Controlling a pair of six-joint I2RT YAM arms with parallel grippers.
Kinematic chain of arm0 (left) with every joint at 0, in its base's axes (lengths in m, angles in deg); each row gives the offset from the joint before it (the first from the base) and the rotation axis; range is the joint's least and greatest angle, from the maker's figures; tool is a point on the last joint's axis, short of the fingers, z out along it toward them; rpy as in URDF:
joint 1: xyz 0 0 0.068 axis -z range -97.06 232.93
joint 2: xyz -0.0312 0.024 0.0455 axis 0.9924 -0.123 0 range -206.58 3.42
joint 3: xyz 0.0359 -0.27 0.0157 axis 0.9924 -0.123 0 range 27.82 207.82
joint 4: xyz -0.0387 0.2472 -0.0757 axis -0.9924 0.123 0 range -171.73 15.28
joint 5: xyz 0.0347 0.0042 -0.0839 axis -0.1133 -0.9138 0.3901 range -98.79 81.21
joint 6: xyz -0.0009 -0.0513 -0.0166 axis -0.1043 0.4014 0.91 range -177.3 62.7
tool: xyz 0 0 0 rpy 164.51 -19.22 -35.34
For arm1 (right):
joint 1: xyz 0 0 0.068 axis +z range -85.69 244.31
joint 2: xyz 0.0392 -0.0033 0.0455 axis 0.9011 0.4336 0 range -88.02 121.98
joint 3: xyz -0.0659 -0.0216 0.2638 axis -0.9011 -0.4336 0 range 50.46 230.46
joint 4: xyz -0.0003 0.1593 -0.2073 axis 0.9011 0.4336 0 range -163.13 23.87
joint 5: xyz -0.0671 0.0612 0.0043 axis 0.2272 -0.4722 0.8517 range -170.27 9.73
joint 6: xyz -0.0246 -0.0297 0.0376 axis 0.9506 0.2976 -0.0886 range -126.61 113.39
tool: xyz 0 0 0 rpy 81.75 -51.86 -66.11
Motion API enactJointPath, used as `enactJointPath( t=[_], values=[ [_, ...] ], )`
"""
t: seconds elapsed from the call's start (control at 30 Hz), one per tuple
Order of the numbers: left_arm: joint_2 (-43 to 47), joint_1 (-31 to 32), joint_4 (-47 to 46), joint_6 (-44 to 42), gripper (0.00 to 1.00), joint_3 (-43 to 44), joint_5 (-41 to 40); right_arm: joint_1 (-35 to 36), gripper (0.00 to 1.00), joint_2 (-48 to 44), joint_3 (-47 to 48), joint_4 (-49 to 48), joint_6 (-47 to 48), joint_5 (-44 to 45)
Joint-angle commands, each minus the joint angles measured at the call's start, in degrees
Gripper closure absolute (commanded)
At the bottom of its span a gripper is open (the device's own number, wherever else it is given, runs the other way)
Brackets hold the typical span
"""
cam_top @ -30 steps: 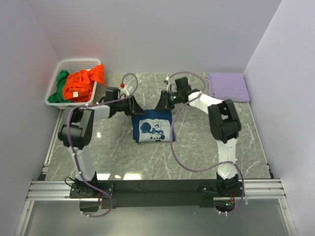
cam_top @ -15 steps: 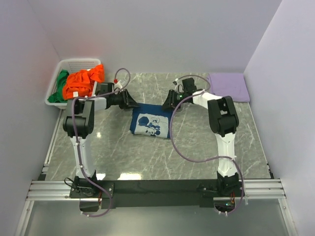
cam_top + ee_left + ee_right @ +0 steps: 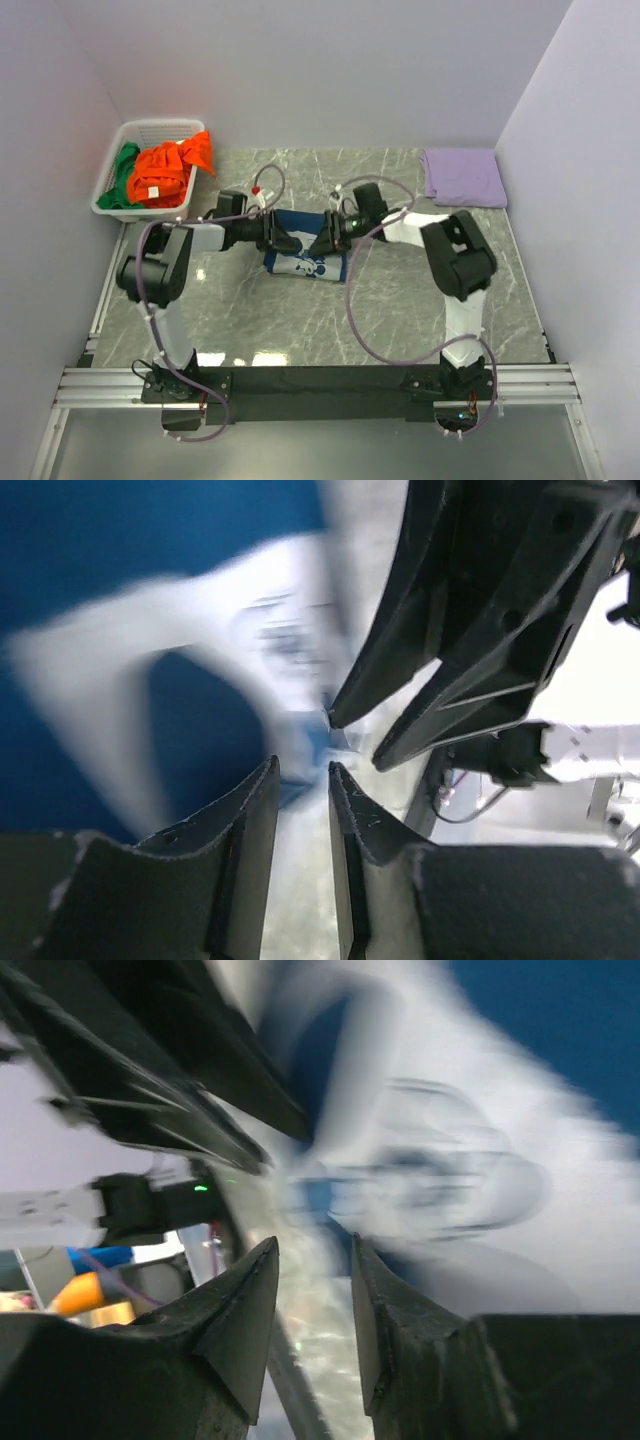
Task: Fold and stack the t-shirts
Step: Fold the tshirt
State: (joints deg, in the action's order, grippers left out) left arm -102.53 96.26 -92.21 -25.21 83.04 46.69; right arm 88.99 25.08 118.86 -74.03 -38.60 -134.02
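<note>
Currently the left claw [image 3: 283,241] and the right claw [image 3: 322,243] stand tip to tip, very near each other. Both are low over the navy t-shirt [image 3: 305,266], which lies as a compact rectangle on the counter [image 3: 400,300], directly beneath them. Each claw's fingers stand slightly apart with a narrow gap. No cloth shows between them, though both wrist views are smeared, so a thin pinched edge cannot be ruled out.

Hazards noted:

1. Collision. The claws face each other with little room between them; any inward travel would knock the fingers together.
2. Fold disturbed. The fingertips sit close to the cloth, so a snagged layer on lift-off would pull the fold open or skew the shirt.
3. Unsound stack. The orange t-shirt [image 3: 160,170] and the green t-shirt [image 3: 122,165] lie bunched in the basket [image 3: 150,128], well beyond the left claw's outer side. A crooked navy base would let them slide off once stacked.
</note>
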Motion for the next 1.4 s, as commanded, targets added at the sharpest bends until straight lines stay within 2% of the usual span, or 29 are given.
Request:
enactJointPath(
  t=[0.0,0.1,0.23,0.33,0.43,0.6,0.7,0.83,0.93,1.1,1.27,1.37],
  values=[
    [-7.15,-1.98,-0.59,0.16,0.68,0.41,-1.43,-2.0,0.58,9.65,0.66,1.67,0.16,0.75],
    [-12.25,-4.43,2.39,-1.94,0.69,3.13,-3.62,-5.33,0.62,14.06,2.35,4.76,2.45,3.57],
    [-13.85,-7.61,5.29,-3.96,0.7,4.63,-3.28,-7.28,0.64,11.63,2.88,8.54,5.96,5.24],
    [-9.38,-7.87,5.83,-5.9,0.69,2.88,1.02,-6.67,0.64,5.75,1.74,9.52,7.55,2.79],
    [-0.68,-7.35,5.38,-6.43,0.68,-1.07,4.19,-4.83,0.64,-1.9,-0.98,9.96,8.78,1.12],
    [10.14,-3.49,1.0,-2.84,0.68,-7.05,5.78,0.88,0.61,-8.94,-7.31,3.13,5.1,-0.73],
    [9.72,-1.02,-2.78,-0.46,0.68,-9.07,4.55,2.99,0.61,-5.37,-7.32,2.23,4.13,-0.65],
    [1.39,-0.58,-7.97,2.62,0.68,-8.73,3.06,2.47,0.62,2.9,-4.25,2.75,3.42,-0.48],
    [-5.29,-1.19,-5.44,0.69,0.69,-6.54,1.82,0.02,0.63,9.23,-2.31,4.25,2.37,0.23],
    [-11.38,-6.72,1.76,-1.94,0.69,-5.65,-1.43,-4.99,0.64,10.83,-4.24,7.05,2.28,2.95],
    [-6.74,-8.84,6.34,-6.07,0.68,-3.63,-0.9,-5.79,0.65,6.18,-4.5,11.01,6.49,2.61],
    [-1.29,-9.28,13.35,-12.39,0.67,-1.09,-0.03,-5.53,0.66,-1.53,-5.38,13.91,10.79,2.87]
  ],
)
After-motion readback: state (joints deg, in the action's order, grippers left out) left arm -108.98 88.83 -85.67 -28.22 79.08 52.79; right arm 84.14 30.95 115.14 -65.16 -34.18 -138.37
